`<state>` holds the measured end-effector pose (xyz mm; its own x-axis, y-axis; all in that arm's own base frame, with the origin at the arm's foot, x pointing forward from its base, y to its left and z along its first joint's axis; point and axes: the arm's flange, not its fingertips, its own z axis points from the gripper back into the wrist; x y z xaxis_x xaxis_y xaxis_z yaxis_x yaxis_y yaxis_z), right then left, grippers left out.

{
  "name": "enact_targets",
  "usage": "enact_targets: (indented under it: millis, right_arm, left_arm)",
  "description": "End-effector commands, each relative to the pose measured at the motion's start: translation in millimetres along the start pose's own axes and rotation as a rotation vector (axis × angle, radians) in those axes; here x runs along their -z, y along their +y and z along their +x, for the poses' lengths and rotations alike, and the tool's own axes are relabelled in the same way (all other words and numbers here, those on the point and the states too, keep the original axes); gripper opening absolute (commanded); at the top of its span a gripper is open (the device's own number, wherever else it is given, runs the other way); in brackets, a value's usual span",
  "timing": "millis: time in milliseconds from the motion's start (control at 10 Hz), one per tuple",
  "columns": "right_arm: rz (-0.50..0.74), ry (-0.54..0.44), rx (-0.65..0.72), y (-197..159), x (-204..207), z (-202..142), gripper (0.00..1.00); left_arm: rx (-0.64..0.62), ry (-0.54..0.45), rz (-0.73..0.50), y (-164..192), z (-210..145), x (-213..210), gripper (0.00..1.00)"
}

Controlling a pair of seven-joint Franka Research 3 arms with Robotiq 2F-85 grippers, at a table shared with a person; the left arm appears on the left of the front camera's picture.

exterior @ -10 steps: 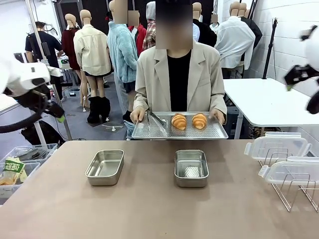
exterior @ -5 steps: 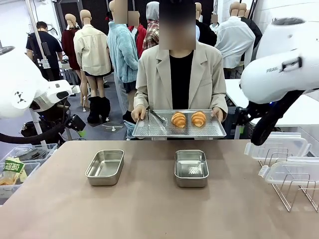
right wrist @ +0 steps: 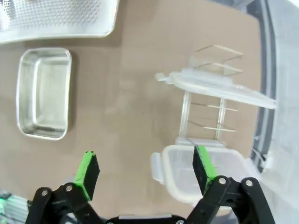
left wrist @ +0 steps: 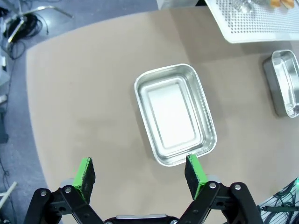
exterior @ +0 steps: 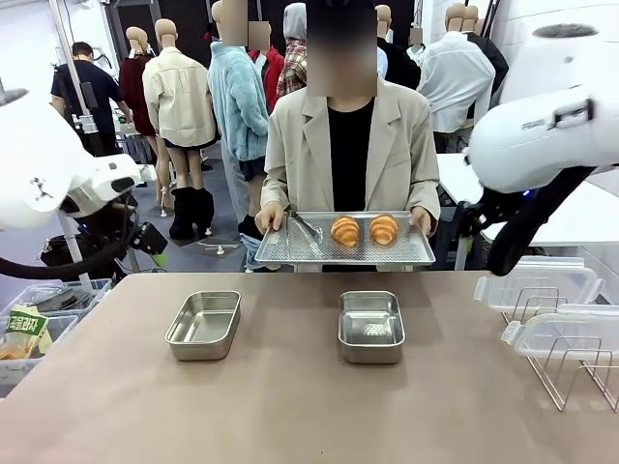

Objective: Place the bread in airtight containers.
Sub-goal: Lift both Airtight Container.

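Fingers apart, empty, on left gripper (left wrist: 140, 170) and right gripper (right wrist: 145, 170); 2 rolls (exterior: 345, 230), upper centre, could slide off the hand-held tray (exterior: 280, 253).

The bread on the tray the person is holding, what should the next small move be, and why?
Probably send the left gripper forward toward the left roll on the perforated tray that the person holds. That gripper hangs open to the left of the left container, which is empty like the right container, and the right roll lies on the tray too.
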<state>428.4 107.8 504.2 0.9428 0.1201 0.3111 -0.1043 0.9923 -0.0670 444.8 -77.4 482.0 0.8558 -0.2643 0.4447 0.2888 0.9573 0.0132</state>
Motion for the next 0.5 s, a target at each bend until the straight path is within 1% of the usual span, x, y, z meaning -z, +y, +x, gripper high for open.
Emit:
enact_targets:
  millis: [0,100,200,300,400]
  right_arm:
    - [0.04,0.111,-0.07,53.7,30.7,20.1,1.0]
    - [0.013,0.125,-0.074,76.1,44.1,21.3,1.0]
    - [0.026,0.16,-0.075,92.4,58.1,18.2,1.0]
    - [0.029,0.189,-0.029,108.4,79.9,20.7,1.0]
    - [0.025,0.211,0.011,118.6,98.5,19.1,1.0]
  left_arm:
    - [-0.04,0.022,-0.014,-1.3,18.5,36.7,1.0]
    - [-0.045,0.056,-0.013,-5.5,21.4,50.7,1.0]
    - [-0.047,0.089,-0.026,-12.0,20.2,64.8,1.0]
    - [-0.059,0.141,-0.034,-14.5,21.7,89.1,1.0]
    - [-0.08,0.163,-0.038,-16.9,22.2,108.1,1.0]
